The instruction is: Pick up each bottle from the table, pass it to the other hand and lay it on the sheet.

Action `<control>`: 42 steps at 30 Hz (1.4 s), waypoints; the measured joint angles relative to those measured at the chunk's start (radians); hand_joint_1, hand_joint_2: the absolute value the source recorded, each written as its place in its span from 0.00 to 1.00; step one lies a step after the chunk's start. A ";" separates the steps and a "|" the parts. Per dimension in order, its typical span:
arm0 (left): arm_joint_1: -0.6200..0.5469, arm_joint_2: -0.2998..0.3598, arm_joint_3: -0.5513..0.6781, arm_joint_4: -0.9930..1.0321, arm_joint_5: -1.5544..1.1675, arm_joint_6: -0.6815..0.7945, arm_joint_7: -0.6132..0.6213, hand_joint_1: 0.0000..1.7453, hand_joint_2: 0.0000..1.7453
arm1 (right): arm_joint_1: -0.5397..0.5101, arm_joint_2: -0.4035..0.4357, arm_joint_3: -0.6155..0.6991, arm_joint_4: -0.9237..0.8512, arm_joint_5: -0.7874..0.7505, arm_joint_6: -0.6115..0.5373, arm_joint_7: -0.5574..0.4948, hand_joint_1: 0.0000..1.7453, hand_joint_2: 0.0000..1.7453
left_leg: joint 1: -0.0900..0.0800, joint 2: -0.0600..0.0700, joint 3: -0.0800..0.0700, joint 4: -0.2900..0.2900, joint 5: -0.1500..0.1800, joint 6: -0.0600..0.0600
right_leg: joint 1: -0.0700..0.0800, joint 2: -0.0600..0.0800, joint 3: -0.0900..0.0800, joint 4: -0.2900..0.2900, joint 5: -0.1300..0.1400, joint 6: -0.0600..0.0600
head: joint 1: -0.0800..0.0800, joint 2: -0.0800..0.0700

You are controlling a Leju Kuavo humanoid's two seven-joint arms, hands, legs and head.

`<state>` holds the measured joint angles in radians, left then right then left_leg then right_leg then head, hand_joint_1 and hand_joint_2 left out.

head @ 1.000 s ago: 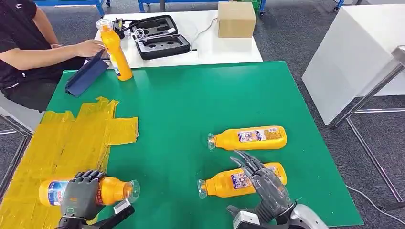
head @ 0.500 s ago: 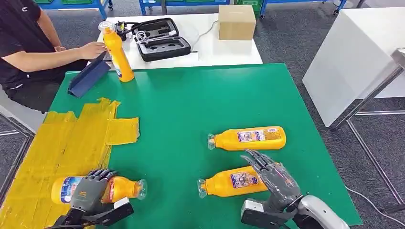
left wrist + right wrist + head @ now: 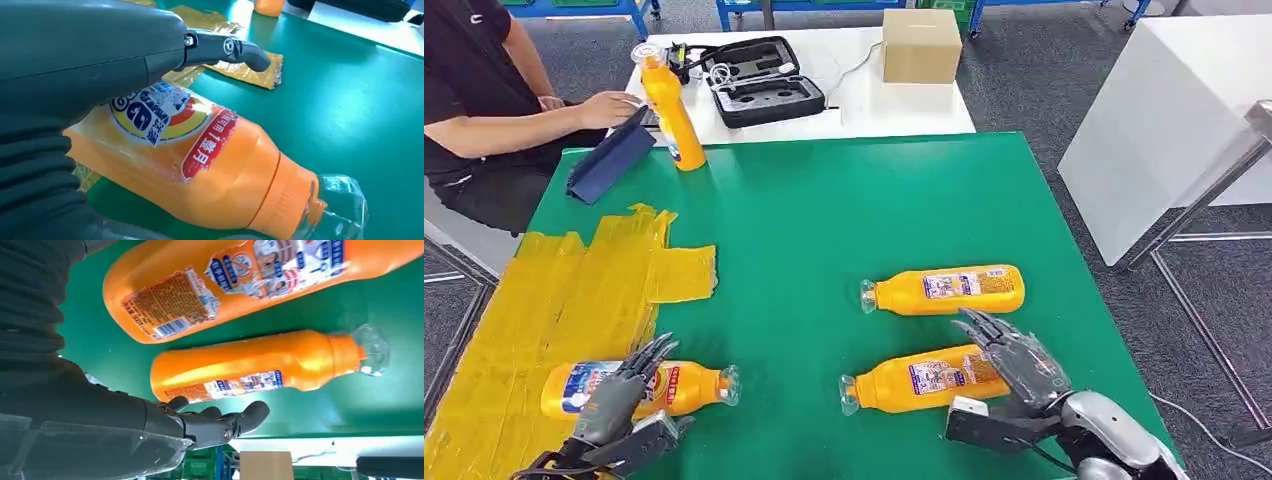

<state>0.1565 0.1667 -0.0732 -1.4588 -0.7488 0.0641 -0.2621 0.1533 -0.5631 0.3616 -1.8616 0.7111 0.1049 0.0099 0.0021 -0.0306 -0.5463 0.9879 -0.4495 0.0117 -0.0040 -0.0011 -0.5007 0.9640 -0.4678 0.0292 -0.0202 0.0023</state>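
Green table (image 3: 824,230): left hand (image 3: 619,400) open, fingers spread over bottle on yellow sheet (image 3: 554,300); right hand (image 3: 1019,365) open beside near bottle (image 3: 919,378).

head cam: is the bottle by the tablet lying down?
No, the bottle by the tablet stands upright at the far left corner of the green table, cap up.

Both hands are dark grey, with slim, jointed, pointed fingers. The left hand (image 3: 614,405) has a smooth grey finger (image 3: 90,45) with small round screws at its hinge, beside a ribbed dark cover. The right hand (image 3: 1022,368) joins a glossy silver forearm shell (image 3: 1114,430).
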 measured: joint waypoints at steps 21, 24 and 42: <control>0.041 -0.038 0.071 -0.182 0.599 -0.372 -0.187 0.00 0.00 | -0.121 0.009 0.052 0.203 0.010 0.082 0.013 0.00 1.00 | 0.000 0.002 -0.004 0.000 0.000 0.000 | 0.000 0.001 -0.004 0.000 0.000 0.000 | 0.000 0.000; 0.040 -0.045 0.064 -0.215 0.600 -0.380 -0.185 0.00 0.00 | -0.156 0.027 0.089 0.259 0.017 0.091 0.014 0.00 1.00 | 0.000 0.002 -0.004 0.000 0.000 0.000 | 0.000 0.001 -0.005 0.000 0.000 0.000 | 0.000 0.000; -0.006 -0.048 0.000 -0.239 0.631 -0.361 -0.184 0.00 0.00 | -0.342 0.065 0.321 0.449 -0.008 0.126 0.030 1.00 1.00 | 0.002 0.010 0.011 0.000 -0.004 0.000 | 0.003 0.009 -0.003 0.000 -0.001 -0.001 | 0.000 0.000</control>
<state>0.1507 0.1186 -0.0729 -1.6976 -0.1175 -0.2972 -0.4459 -0.1885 -0.4978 0.6825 -1.4130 0.7027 0.2304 0.0400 0.0039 -0.0205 -0.5350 0.9880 -0.4538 0.0114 -0.0015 0.0077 -0.5039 0.9637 -0.4683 0.0283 -0.0198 0.0023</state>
